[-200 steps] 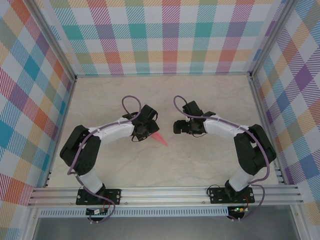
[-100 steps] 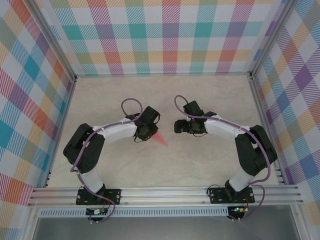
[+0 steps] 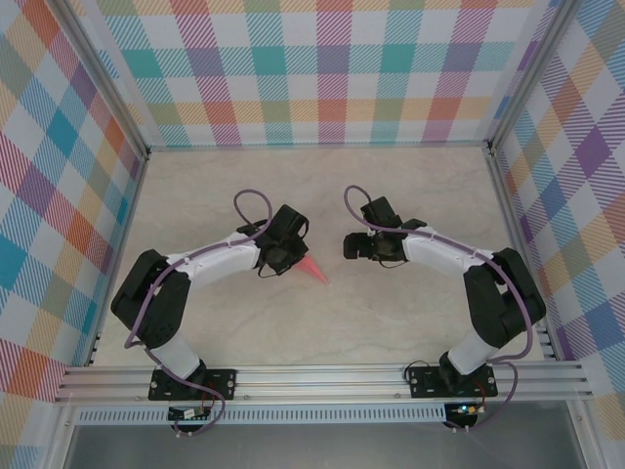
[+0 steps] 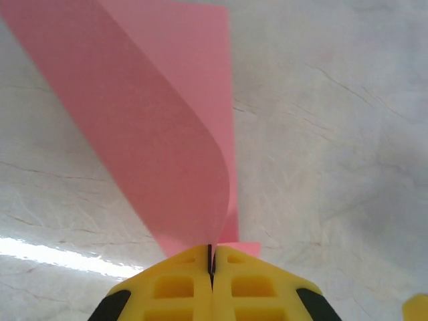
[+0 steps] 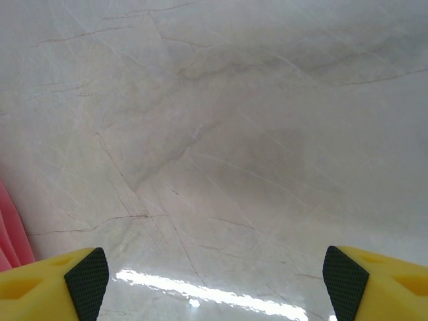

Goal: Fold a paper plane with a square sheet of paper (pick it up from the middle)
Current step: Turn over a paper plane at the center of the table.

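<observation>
The salmon-pink sheet of paper [image 4: 160, 134] is folded, and its curved flaps rise ahead of the yellow fingers. My left gripper [image 4: 212, 257] is shut on its near edge, the jaws pressed together with the paper pinched in the slit. From above, a narrow pink pointed tip [image 3: 314, 271] sticks out to the lower right of the left gripper [image 3: 281, 256]. I cannot tell whether it has a paper plane's shape. My right gripper [image 3: 354, 245] stands a short way to the right, facing the paper. It is open [image 5: 215, 274] with bare table between its fingers, and a sliver of pink paper [image 5: 10, 234] shows at its left edge.
The marble-look tabletop [image 3: 322, 322] is ringed by checked walls [image 3: 332, 68] on three sides. An aluminium rail [image 3: 322, 379] with both arm bases runs along the near edge.
The left gripper has closed from open onto the paper. The left wrist has shifted slightly, but the pink tip has stayed in place. The right gripper has edged a little to the right, staying open.
</observation>
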Motion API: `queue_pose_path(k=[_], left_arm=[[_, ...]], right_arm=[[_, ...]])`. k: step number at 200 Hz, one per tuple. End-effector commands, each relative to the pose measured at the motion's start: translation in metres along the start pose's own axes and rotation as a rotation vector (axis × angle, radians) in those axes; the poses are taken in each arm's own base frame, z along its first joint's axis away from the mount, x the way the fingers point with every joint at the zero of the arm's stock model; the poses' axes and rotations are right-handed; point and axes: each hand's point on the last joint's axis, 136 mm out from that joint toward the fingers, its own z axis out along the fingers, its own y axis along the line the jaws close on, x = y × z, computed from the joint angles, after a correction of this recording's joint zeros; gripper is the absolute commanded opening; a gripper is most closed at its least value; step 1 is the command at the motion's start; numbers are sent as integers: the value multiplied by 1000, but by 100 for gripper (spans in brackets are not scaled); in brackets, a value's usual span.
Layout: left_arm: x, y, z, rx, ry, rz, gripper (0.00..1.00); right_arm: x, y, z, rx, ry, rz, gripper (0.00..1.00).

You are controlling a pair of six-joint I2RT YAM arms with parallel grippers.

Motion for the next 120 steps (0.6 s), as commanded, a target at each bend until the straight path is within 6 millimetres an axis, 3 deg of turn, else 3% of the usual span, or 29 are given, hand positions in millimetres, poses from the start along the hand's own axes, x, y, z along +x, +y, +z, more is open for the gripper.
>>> queue_pose_path(k=[1, 40, 75, 120], left_arm=[[8, -41, -23, 171, 41, 143, 0], [16, -69, -35, 319, 73, 268, 0], [30, -89, -42, 473, 115, 357, 0], [47, -91, -14, 539, 182, 430, 0]], right_arm=[[-15, -1, -25, -31, -91, 61, 86], [-16, 0, -55, -78, -145, 123, 86], [-11, -4, -69, -96, -145, 180, 86], [-6, 9, -73, -167, -111, 173, 87]])
